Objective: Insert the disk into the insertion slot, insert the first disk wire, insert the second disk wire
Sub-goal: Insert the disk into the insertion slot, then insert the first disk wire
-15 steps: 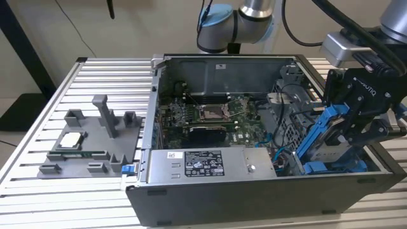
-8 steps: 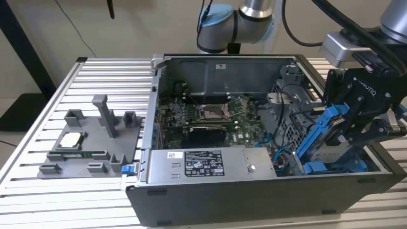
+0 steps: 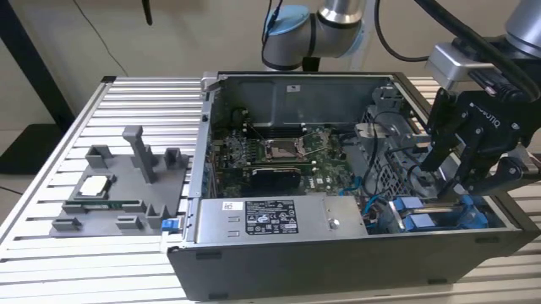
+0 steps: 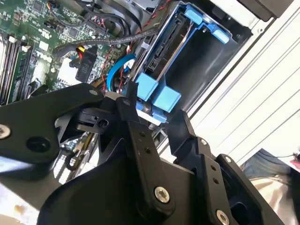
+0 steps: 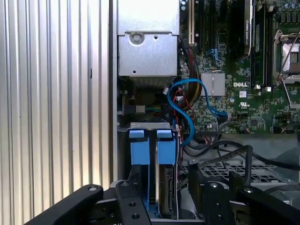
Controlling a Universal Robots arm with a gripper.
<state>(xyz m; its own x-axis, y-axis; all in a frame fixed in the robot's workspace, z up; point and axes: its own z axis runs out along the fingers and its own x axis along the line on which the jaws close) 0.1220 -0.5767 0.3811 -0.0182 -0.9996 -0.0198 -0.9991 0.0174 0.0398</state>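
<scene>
Gripper (image 5: 165, 171) at disk (image 5: 167, 150), disk edge-on, tabbed end facing gripper

blue-framed disk (image 5: 166, 150), green motherboard (image 5: 234, 103), black gripper (image 5: 164, 177)

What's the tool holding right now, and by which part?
Cannot tell. The tool sits right at the blue-tabbed end of the disk, but whether it actually clamps that end is not visible.

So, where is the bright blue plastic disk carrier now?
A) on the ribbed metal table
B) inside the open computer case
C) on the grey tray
B: the bright blue plastic disk carrier stands inside the open dark grey metal computer case, close to the black end effector.
</scene>
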